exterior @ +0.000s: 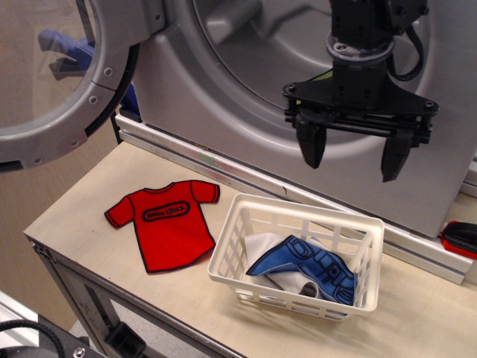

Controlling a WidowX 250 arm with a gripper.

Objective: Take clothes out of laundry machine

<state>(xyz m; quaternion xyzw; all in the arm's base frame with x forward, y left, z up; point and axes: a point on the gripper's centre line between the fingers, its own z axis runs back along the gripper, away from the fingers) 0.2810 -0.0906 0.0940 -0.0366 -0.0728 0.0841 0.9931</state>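
So the gripper (356,151) is hanging wide open and empty in front of the washer (246,97), basket (298,257) sitting right below the jaws, and I'm spotting a bit of lime garment in the drum.

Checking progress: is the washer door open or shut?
Open. The porthole door is swung out to the left, leaving the laundry machine drum opening exposed behind the claw.

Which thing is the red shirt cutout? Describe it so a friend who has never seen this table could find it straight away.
Start at the big silver laundry machine with its open drum. On the wooden table in front of it, left of the white lattice basket, lies a red T-shirt cutout. It is flat, black-outlined and alone on the bare wood, while the blue cloth sits inside the basket.
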